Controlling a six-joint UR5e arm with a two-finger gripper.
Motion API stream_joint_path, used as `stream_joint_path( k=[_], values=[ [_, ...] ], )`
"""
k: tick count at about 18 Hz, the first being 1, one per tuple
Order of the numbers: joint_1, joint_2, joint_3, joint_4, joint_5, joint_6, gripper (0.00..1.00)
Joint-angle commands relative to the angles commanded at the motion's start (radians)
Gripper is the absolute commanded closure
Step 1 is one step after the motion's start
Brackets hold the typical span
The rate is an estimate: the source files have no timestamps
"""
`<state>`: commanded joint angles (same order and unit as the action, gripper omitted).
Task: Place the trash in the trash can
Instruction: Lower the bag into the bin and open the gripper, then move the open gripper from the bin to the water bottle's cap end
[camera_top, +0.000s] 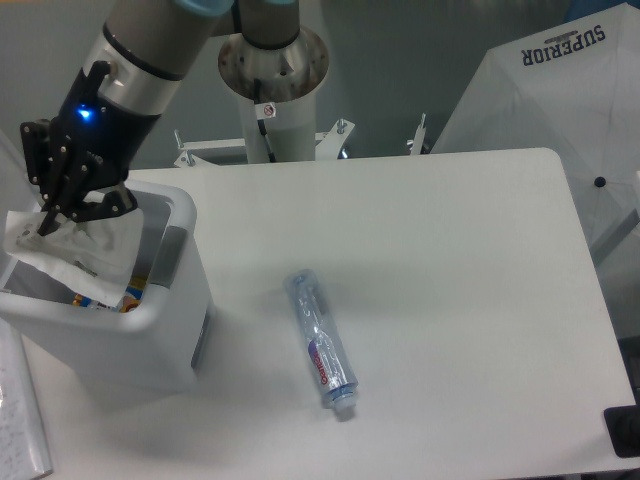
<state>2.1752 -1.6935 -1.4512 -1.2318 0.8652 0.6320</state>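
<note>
My gripper (55, 215) is shut on the thin whitish plastic bag (85, 255) and holds it over the open top of the white trash can (170, 330) at the left. The bag hangs down into the can's mouth. The clear plastic bottle (322, 340) with red-and-blue label and white cap lies on its side on the white table (450, 260), right of the can and well away from my gripper.
A colourful wrapper (130, 296) shows inside the can under the bag. The can's grey handle (167, 258) faces the table's middle. A white umbrella-like cover (560, 110) stands at the back right. A white sheet (20, 420) lies at the front left.
</note>
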Motion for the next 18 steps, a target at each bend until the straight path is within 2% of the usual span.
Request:
stream_joint_path(
  k=[1,3,4,11,15,18],
  values=[
    [0.000,-0.002,-0.002,0.000,0.000,0.000,0.72],
    [0.000,0.005,-0.011,0.002,0.000,0.000,0.22],
    [0.000,0.008,-0.012,0.002,0.002,0.000,0.02],
    [0.023,0.014,-0.002,0.000,-0.002,-0.021,0.00],
    [0.139,0.012,0.024,0.014,-0.009,-0.025,0.00],
    [0.250,-0.034,0.060,0.017,-0.034,-0.105,0.00]
  ],
)
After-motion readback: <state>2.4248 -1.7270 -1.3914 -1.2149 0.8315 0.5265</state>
